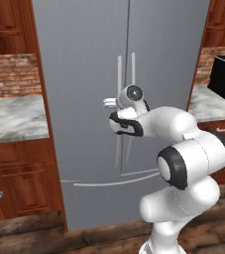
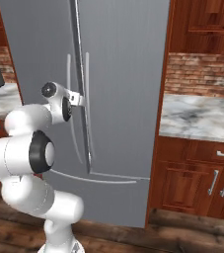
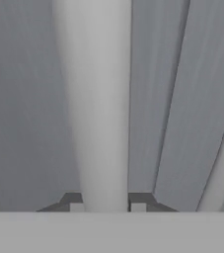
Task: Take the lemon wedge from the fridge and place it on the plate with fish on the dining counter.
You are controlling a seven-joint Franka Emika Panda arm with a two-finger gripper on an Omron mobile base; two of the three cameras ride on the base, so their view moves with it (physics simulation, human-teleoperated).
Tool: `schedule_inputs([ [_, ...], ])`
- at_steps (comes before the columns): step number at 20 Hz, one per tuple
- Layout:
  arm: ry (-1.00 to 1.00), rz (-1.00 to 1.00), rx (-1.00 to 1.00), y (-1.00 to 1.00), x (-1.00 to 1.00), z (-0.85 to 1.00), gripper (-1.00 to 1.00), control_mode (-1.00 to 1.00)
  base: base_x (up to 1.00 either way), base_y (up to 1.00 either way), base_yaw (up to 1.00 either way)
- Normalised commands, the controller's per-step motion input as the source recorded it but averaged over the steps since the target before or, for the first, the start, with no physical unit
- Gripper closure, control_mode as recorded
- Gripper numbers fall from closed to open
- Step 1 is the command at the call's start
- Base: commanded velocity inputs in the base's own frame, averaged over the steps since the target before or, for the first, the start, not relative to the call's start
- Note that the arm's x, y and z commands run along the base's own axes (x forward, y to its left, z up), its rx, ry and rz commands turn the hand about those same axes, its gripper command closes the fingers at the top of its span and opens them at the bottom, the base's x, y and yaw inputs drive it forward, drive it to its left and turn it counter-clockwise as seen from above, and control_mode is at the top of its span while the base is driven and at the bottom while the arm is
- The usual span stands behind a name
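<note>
One tall grey French-door fridge [image 1: 119,99] stands with its left door slightly ajar and two long thin curved handles, and the pincer [image 3: 107,207] is clamped narrow on the left handle [image 3: 96,99], its two dark fingertips [image 3: 76,206] showing up close in the hand view, the base views giving both doors.

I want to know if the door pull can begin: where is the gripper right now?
The gripper is shut on the left door handle of the slightly open fridge, beside the centre seam.
</note>
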Motion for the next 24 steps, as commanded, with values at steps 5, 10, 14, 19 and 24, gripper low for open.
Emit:
schedule_inputs([
  [5,-0.10,0.00,0.00,0.70,-1.00,0.63,1.00,-1.00,0.00,0.00,0.00],
  [10,0.00,0.00,-0.11,1.00,-0.94,0.74,1.00,-1.00,0.00,0.00,0.00],
  [14,0.00,-0.02,-0.23,1.00,-0.71,0.68,1.00,-1.00,0.00,0.00,0.00],
  [19,0.06,-0.12,-0.29,1.00,-0.63,0.55,1.00,-1.00,0.00,0.00,0.00],
  [24,0.26,-0.13,-0.28,0.96,-0.60,0.23,-1.00,-1.00,0.00,0.00,0.00],
])
